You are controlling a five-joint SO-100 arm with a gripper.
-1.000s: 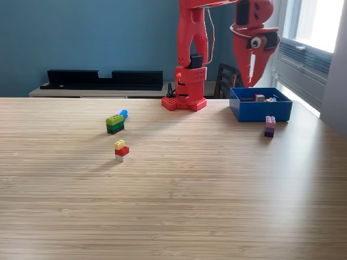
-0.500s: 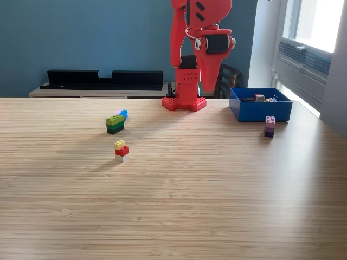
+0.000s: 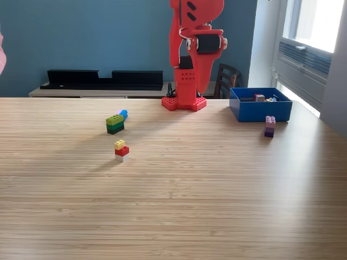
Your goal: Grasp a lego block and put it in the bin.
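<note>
The blue bin sits at the exterior view's right, with a few small blocks inside it. In front of it stands a pink and purple lego stack. A green stack with a blue block behind it and a yellow, red and white stack stand left of centre. The red arm rises from its base at the back middle. Its gripper hangs down in front of the arm's own body, well above the table and left of the bin. Nothing shows in it, and red on red hides how the jaws stand.
A long black tray lies on the shelf behind the table. A dark chair stands behind the bin. A window and sill fill the right edge. A pinkish blur shows at the far left edge.
The gripper has swung from above the bin to the exterior view's left, back in front of the arm's body. The blocks have not moved. A pinkish blur has appeared at the left edge.
</note>
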